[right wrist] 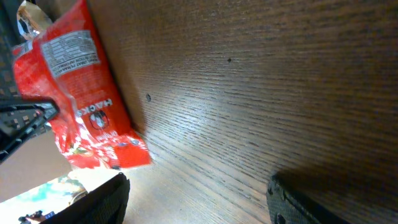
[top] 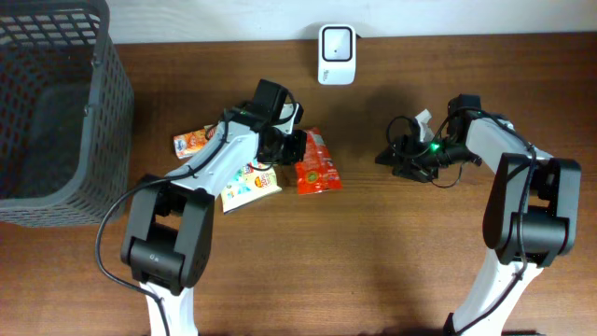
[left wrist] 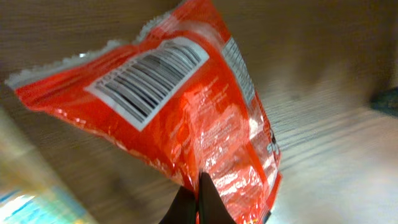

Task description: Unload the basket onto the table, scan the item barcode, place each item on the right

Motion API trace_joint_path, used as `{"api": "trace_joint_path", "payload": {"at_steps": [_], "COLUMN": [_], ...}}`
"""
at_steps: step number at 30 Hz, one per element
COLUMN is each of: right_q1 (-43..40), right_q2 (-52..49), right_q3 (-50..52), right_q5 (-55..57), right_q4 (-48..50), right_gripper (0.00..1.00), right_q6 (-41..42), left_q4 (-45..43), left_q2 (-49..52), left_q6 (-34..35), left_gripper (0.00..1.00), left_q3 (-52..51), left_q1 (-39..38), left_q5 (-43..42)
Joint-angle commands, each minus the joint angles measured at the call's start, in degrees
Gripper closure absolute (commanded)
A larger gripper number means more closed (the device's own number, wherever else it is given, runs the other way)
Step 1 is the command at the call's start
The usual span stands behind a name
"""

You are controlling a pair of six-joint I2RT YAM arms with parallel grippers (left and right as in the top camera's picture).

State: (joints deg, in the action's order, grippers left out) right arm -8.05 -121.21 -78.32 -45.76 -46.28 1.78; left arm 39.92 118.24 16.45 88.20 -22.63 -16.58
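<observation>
We judge the task begun but not finished. The red packet lies near the middle of the tabletop, a little towards the far edge. The left end effector is at the packet's left side, and in the left wrist view its fingers are pressed together on the packet's edge, so we take it as clamped on the thin film. We cannot tell whether the packet is lifted clear of the wood or partly resting on it.

The barcode shows plainly in the left wrist view as a white panel with black bars near the crimped end of the packet. The white scanner stands at the far edge, around the middle, apart from the packet, so as far as we can see the code has not yet been presented to it.

The right end effector sits low over the right half of the tabletop. Its fingers are spread apart with only bare wood between them.

The grip looks done. What is left, in our judgement, is to carry the packet to the far edge, turn the barcode panel towards the scanner face and hold it flat enough to read.

An orange packet and a yellow-and-white packet lie left of the red one, under the left arm. A dark basket stands at the left edge.
</observation>
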Motion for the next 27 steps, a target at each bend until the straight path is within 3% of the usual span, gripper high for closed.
{"api": "trace_joint_path", "payload": {"at_steps": [1, 8, 17, 27], "right_q1": [0.1, -2.6, -7.7, -10.8], "right_q2": [-1.2, -1.2, -1.2, -1.2], "right_q3": [0.2, -4.5, -13.9, -18.1], "right_q5": [1.2, 2.3, 4.3, 5.1], "right_q4": [-0.5, -9.9, -25.1, -29.9], "right_gripper": [0.28, 0.32, 0.32, 0.31], "right_q6": [0.4, -1.8, -6.1, -6.6], "left_q4": [5.5, 14.9, 24.1, 20.6], "left_q2": [-3.1, -3.9, 4.9, 12.5], "left_q6": [-4.4, -15.9, -13.5, -10.9], "left_gripper": [1.0, 1.0, 1.0, 1.0], "left_q3": [9.2, 25.0, 24.9, 24.9], "left_q1": [-1.3, -9.2, -18.1, -20.1], "left_q5": [17.4, 37.1, 58.4, 38.3]}}
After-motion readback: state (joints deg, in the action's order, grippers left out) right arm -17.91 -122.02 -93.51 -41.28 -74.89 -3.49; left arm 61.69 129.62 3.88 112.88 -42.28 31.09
